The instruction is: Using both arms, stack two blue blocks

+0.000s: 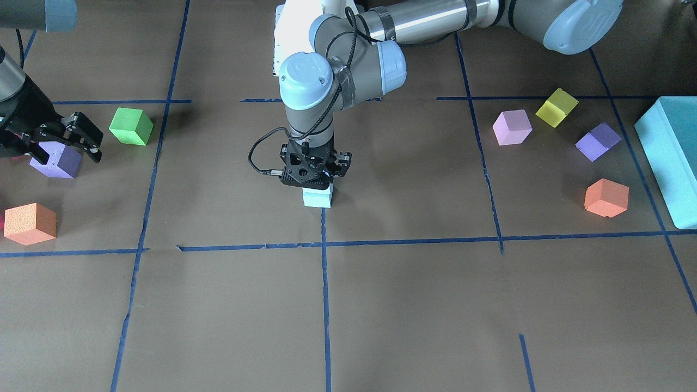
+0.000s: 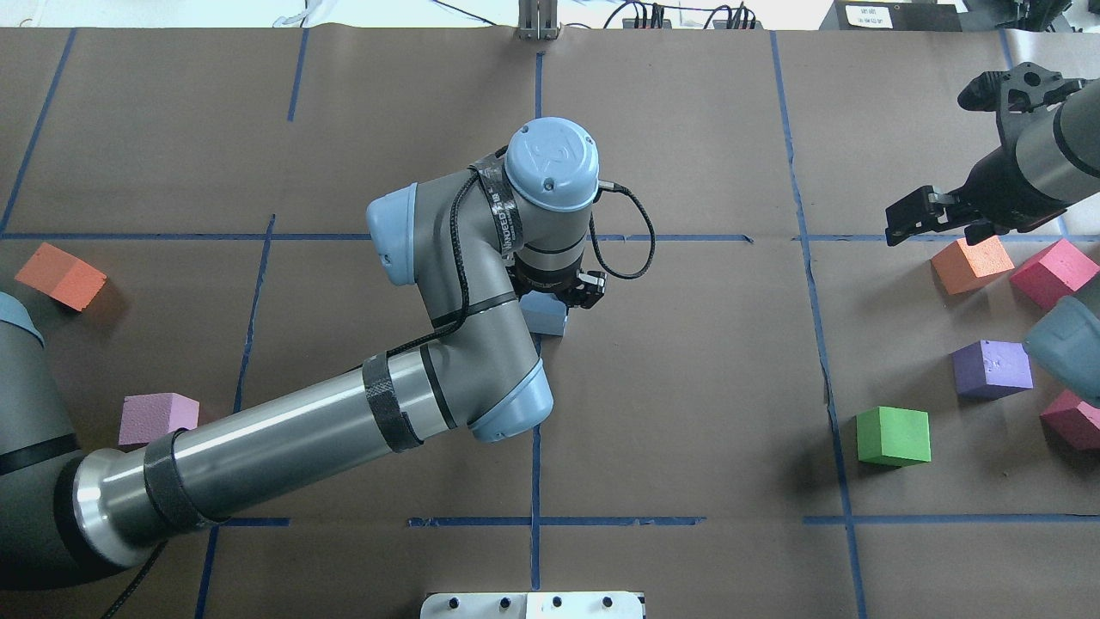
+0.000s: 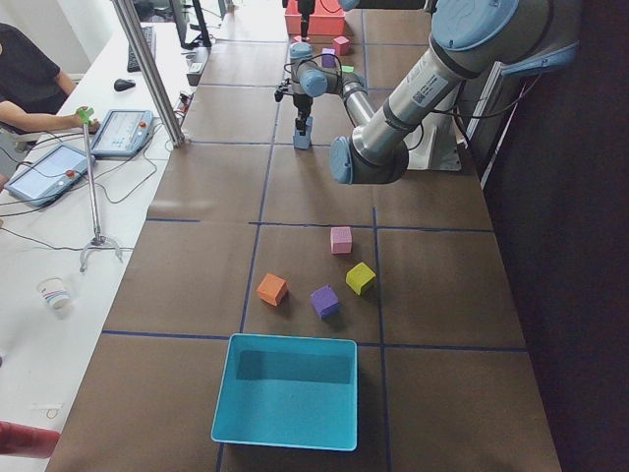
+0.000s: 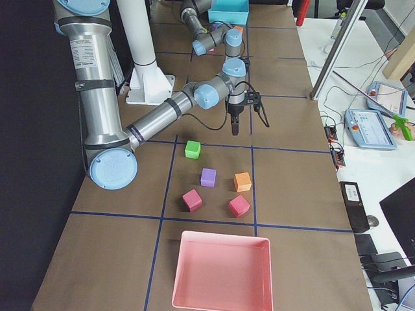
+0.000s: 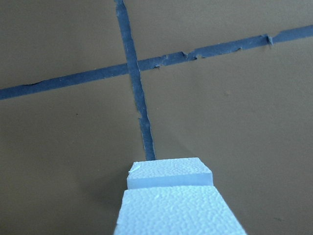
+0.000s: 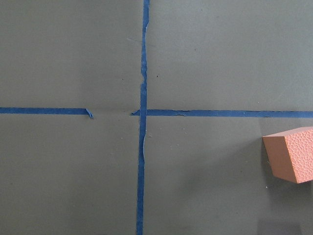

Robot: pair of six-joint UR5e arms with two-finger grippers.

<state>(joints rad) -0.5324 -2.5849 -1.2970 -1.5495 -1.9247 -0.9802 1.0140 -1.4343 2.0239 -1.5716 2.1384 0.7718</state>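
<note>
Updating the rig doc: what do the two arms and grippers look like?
The left arm and right arm are silver-grey tubes with light blue round joint caps. The left arm carries black tape bands, a white-lettered black strap and a looping black cable at the wrist. The left gripper and right gripper are black, two-fingered, skeletal frames.

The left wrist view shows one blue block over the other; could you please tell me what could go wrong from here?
1. The upper blue block does not line up with the lower blue block, whose far edge shows beyond it, so it may land overhanging and topple.
2. The left claw sits close over both blocks, so pulling away could drag them askew.
</note>
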